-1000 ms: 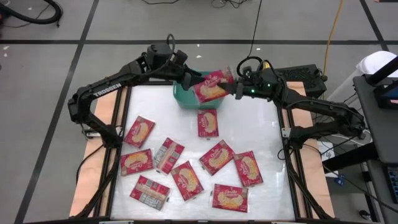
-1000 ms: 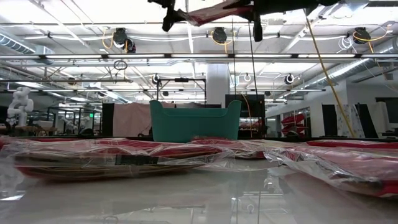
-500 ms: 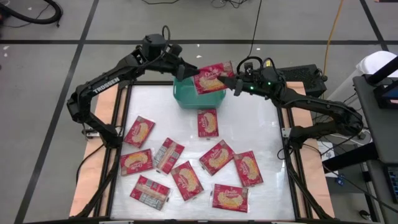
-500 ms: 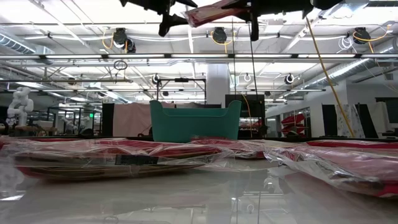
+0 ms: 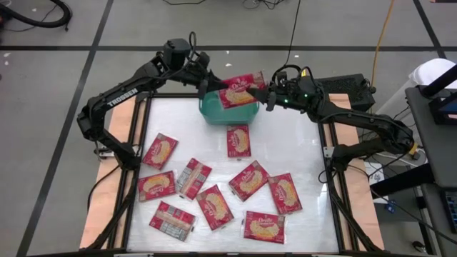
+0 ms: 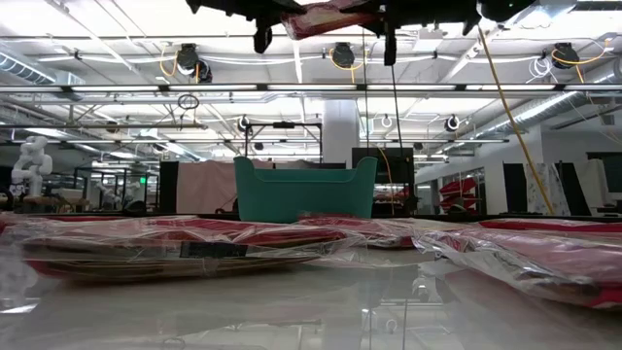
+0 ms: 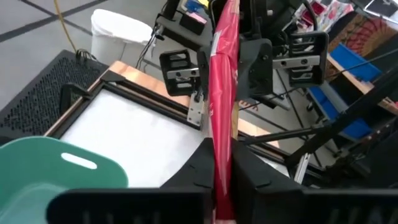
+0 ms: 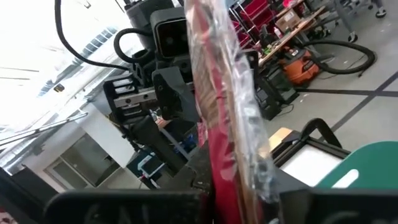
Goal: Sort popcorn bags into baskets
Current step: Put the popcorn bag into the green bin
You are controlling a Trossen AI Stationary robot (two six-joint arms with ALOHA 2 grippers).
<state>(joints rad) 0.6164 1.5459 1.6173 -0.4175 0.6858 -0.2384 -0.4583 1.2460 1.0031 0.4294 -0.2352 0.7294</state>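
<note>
One red popcorn bag (image 5: 240, 90) hangs in the air over the teal basket (image 5: 214, 114), which stands on the table at its far edge. My left gripper (image 5: 214, 84) is shut on the bag's left end. My right gripper (image 5: 268, 94) is shut on its right end. The bag shows its picture side up in the high view. It shows edge-on in the left wrist view (image 7: 224, 74) and in the right wrist view (image 8: 217, 87). In the low view the bag (image 6: 326, 15) sits high above the basket (image 6: 305, 190). My left gripper pinches the bag's left end (image 7: 222, 146) between its two fingers, coming about level from the table's left. The bag is clear of the basket and stretches away toward the other gripper. My right gripper pinches the bag's right end (image 8: 219, 155) between its two fingers, coming about level from the table's right. The bag is lifted clear, roughly flat, spanning between the two grippers.
Several more popcorn bags lie flat on the white table nearer the front, among them one (image 5: 238, 140) just in front of the basket and one with its grey-white back up (image 5: 172, 220). A bare strip of table lies to either side of the basket.
Both grippers have carried the bag a little toward the table's far edge and left, over the basket. The bag sits about as level as before.
</note>
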